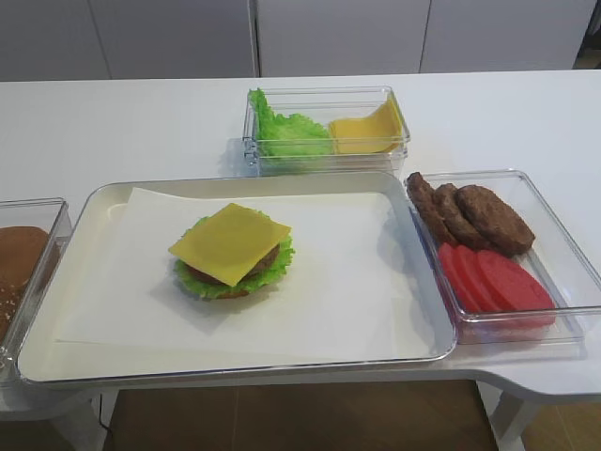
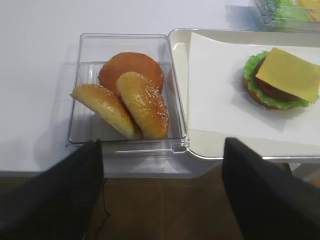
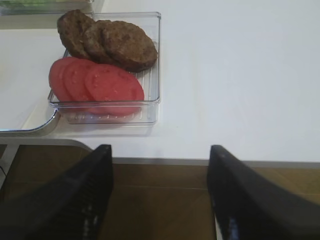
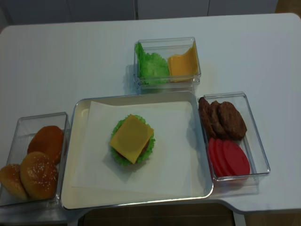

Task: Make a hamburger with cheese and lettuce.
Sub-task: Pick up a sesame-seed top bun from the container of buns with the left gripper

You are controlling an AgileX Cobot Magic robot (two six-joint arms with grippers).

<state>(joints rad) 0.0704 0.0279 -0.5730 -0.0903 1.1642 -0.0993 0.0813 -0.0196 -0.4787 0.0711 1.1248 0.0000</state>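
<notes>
With cheese (image 4: 131, 138) atop hamburger (image 1: 232, 253), both grippers wide, w/o load.

Soft, even indoor light fills all four views. The white table (image 4: 70, 52) looks bright, nearly washed out in the right wrist view. Faint shadows sit beside the clear boxes (image 1: 324, 127) and under the hamburger (image 1: 232, 252). Dark gripper fingers (image 2: 265, 200) near the wrist cameras are blurred. Overhead views stay fairly sharp.
</notes>
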